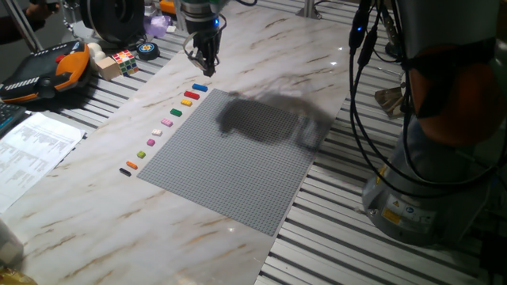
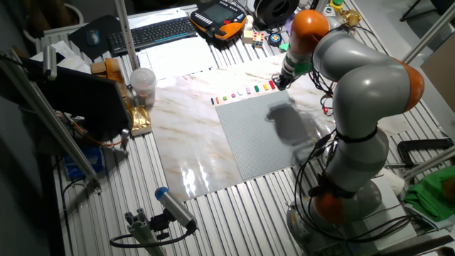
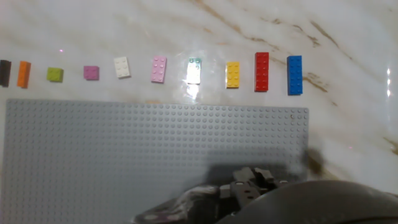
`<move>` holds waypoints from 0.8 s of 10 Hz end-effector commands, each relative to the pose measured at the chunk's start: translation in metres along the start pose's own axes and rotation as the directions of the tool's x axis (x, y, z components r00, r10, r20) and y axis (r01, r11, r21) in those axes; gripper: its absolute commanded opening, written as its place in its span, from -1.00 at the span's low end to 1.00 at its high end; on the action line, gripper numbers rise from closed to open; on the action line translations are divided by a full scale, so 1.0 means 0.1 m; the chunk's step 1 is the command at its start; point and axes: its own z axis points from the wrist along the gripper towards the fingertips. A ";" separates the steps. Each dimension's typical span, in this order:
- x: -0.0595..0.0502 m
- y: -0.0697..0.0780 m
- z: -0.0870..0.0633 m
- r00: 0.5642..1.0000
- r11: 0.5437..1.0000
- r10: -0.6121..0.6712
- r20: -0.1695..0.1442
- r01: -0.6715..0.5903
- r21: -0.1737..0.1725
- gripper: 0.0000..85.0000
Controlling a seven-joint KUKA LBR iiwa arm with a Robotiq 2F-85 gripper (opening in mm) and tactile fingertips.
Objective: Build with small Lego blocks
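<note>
On the marble-patterned desk [image 1: 95,198] the small flat plastic Lego blocks [image 3: 158,69] lie in one row beside the large grey studded baseplate [image 1: 238,158], from black to the blue brick [image 3: 294,75], long axes across the row. The gripper [image 1: 204,70] hangs above the baseplate, near that blue end; it is shut.

Robot lab: aluminium-slat bench [image 1: 444,253], teach pendant [image 1: 43,71].

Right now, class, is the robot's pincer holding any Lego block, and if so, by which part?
Nothing is held. The pincer hangs above the baseplate, near the blue block; all ten blocks lie in their row beside the grey baseplate.
</note>
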 end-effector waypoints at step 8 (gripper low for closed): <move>0.01 -0.03 0.03 0.998 0.998 0.055 -0.017 -0.055 -0.008 -0.98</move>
